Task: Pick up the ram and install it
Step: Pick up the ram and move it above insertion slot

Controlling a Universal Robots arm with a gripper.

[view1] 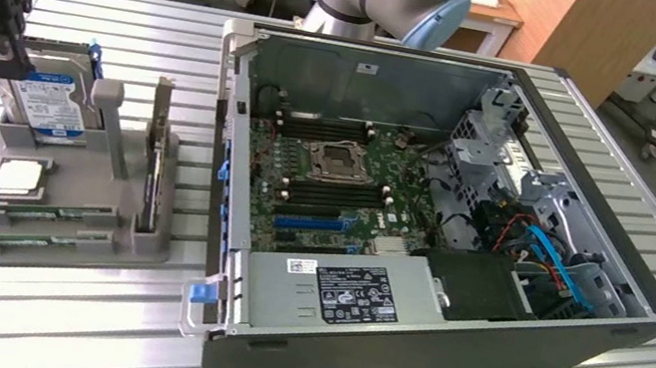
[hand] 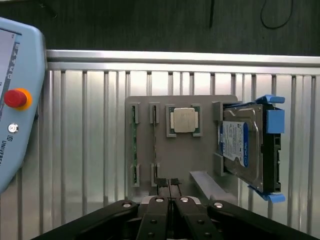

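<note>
Two ram sticks, thin green boards, lie in slots at the front of a grey holder tray [view1: 143, 238]: one ram stick [view1: 46, 213] and a second [view1: 21, 241] beside it. Seen from the wrist they stand edge-on, the first ram stick [hand: 134, 145] and the second [hand: 154, 142]. My gripper [view1: 8, 69] hangs above the tray's far end, by the hard drive [view1: 47, 106]. In the wrist view the gripper [hand: 170, 184] is shut, its fingertips pressed together with nothing between them, well above the tray edge near the second stick's end.
The tray also holds a CPU [hand: 182, 120], the blue-labelled hard drive [hand: 244, 145] and an upright expansion card [view1: 155, 154]. An open computer case [view1: 431, 212] with its motherboard [view1: 336, 180] lies to the exterior view's right. A teach pendant [hand: 15, 100] lies on the slatted table.
</note>
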